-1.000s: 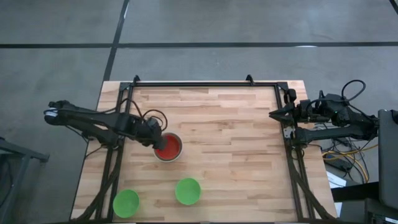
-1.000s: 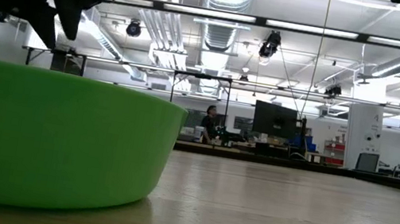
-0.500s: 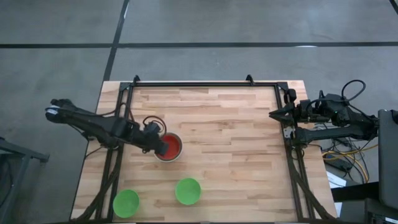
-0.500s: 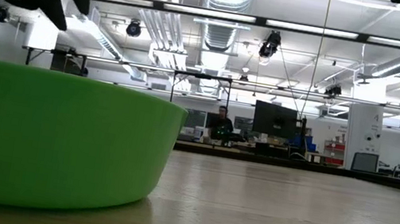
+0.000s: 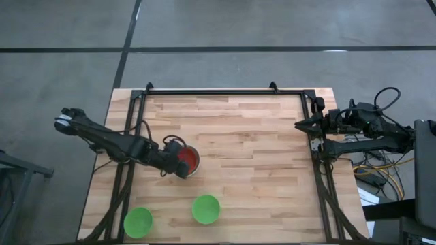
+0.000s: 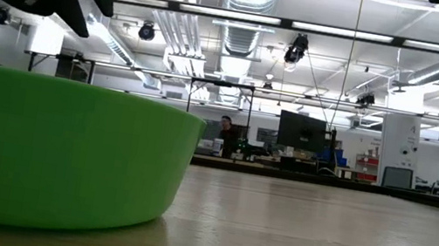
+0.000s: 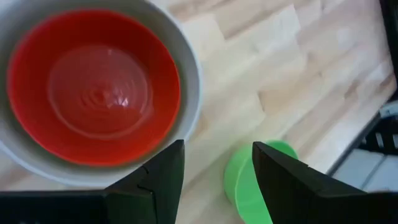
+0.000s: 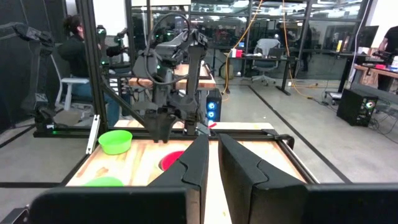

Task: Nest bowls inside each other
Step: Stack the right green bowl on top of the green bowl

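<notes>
Left gripper (image 5: 182, 165) hangs wide open over the glossy red plastic bowl (image 5: 184, 160) nested in the pale grey-white bowl (image 7: 189, 74); right gripper (image 5: 300, 124) waits pinched shut at the desk's (image 5: 252, 170) right edge. These look light, stiff and slippery, so a green plastic bowl (image 5: 206, 209) near the front edge wants pinching at its rim.

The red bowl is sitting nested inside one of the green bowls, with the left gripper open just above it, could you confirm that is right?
Not quite: the red bowl sits nested inside the pale grey-white bowl, not a green one, as the left wrist view shows. The left gripper is indeed open just above it.
</notes>
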Robot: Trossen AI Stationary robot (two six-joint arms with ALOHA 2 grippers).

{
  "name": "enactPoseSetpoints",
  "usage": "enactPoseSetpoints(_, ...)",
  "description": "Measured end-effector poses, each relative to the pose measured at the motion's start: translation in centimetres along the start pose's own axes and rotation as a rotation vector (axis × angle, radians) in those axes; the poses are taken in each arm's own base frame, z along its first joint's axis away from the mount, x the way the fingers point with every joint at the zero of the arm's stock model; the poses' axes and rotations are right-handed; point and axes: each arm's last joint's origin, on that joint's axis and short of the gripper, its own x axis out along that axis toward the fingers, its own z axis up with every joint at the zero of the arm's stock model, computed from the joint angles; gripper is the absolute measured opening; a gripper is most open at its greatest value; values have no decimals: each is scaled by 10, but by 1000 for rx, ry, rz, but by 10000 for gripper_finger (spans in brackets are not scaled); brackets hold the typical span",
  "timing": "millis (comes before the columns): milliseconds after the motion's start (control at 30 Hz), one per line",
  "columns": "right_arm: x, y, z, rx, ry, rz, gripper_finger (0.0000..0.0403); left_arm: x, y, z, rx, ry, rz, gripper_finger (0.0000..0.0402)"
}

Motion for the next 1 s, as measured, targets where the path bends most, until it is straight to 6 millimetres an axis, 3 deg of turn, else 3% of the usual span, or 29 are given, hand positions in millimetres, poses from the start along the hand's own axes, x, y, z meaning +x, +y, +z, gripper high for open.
enactPoseSetpoints(467, 0, 0, 0, 0, 0, 0, 34, 0, -1, -14, 145, 193, -22, 193)
enactPoseSetpoints(1000, 0, 0, 0, 0, 0, 0, 34, -4, -8, -26, 299, 222, -79, 193)
